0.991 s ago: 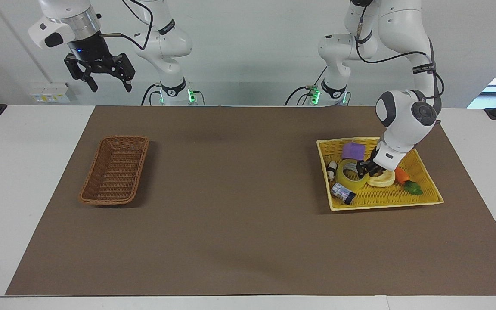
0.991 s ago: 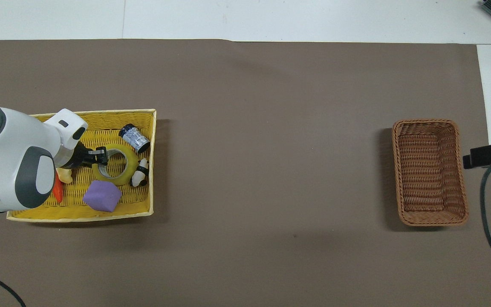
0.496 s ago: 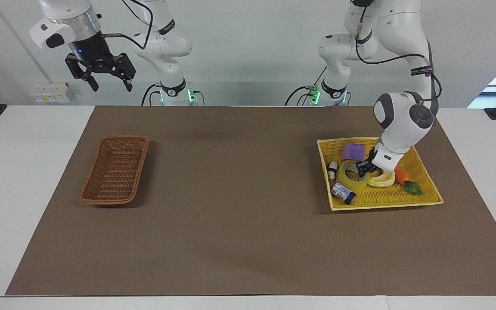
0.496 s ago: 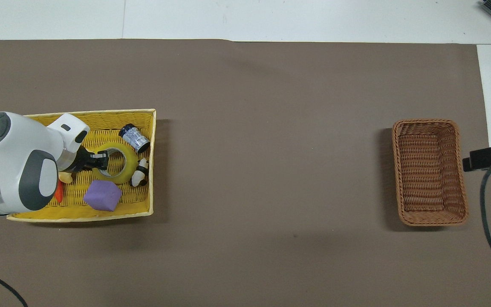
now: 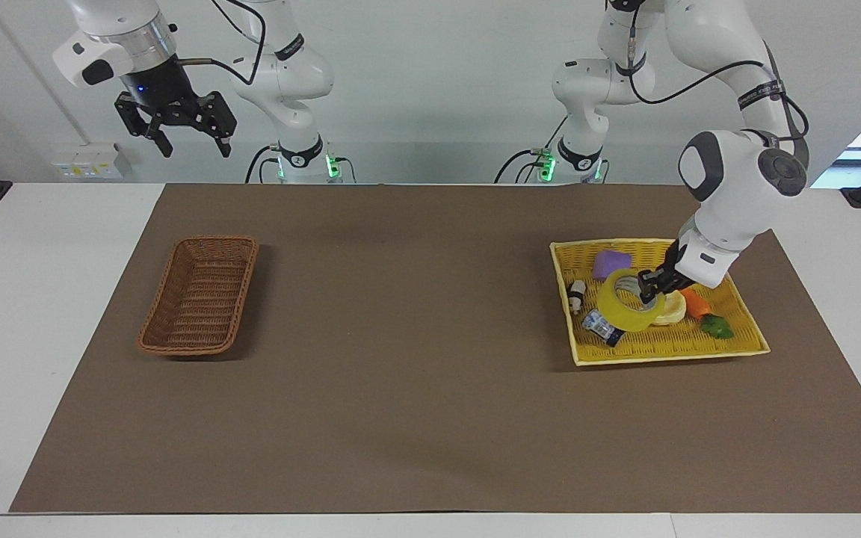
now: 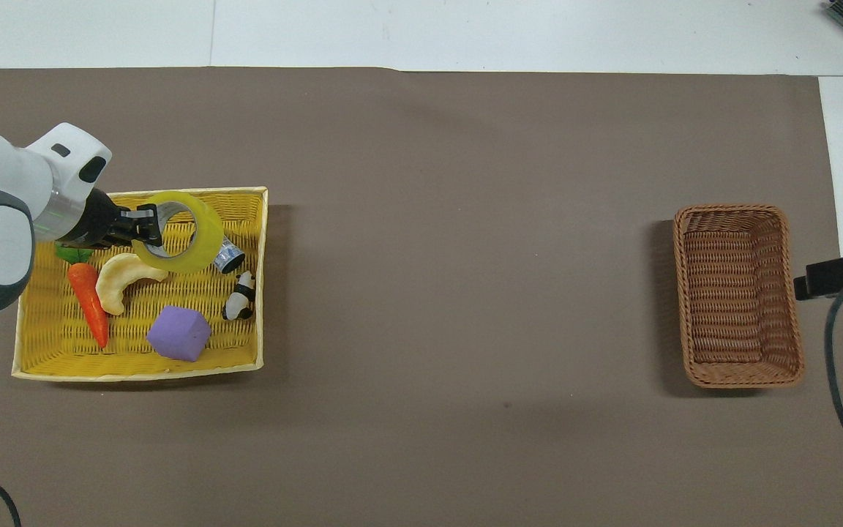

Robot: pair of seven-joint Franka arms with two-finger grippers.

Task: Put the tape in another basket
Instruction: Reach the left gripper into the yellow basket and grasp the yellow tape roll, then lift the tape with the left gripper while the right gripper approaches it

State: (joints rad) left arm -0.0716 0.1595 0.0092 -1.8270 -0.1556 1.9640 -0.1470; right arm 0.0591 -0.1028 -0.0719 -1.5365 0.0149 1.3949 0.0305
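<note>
Left gripper clamped on tape rim, roll lifted, tilted over yellow tray

Brown basket at 3 o'clock from tape in overhead view, at right arm's end of surface, long axis running 12-to-6

Right gripper wide open, empty, waiting high up, near basket's end

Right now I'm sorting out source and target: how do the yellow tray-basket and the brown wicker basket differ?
The yellow tray-basket is wider and bright; the brown wicker basket is narrower and dark. The tray-basket holds toys, with the left gripper holding the tape above it; the wicker basket holds nothing. The tray-basket lies toward the left arm's end, the wicker basket toward the right arm's. Both are woven and rectangular.
</note>
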